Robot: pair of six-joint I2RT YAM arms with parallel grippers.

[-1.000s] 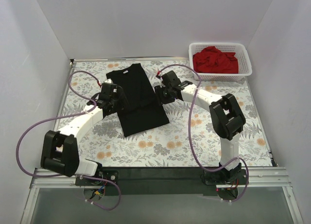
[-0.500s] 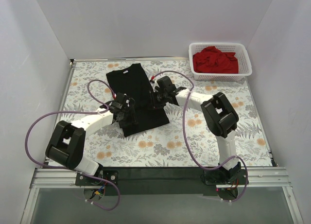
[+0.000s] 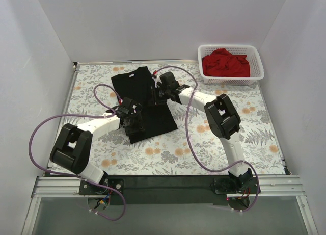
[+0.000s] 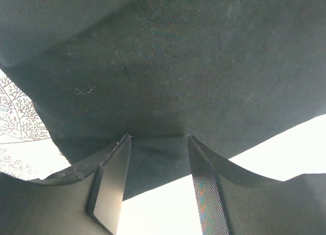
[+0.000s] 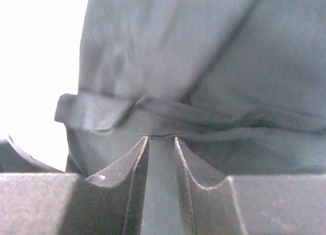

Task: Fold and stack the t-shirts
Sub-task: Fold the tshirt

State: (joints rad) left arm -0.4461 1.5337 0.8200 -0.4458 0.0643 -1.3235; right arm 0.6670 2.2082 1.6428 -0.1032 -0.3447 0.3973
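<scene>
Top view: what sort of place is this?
Likely a robot test booth: white walls box in a floral table, two arms handle a black t-shirt, a red t-shirt sits in a basket.

The black t-shirt is matt, finely ribbed knit cloth (a loose thread clings to it). The red t-shirt is soft, crumpled cloth, lying in a smooth white plastic lattice basket at the table's far right corner. The table has a matt, floral-printed cover.
</scene>
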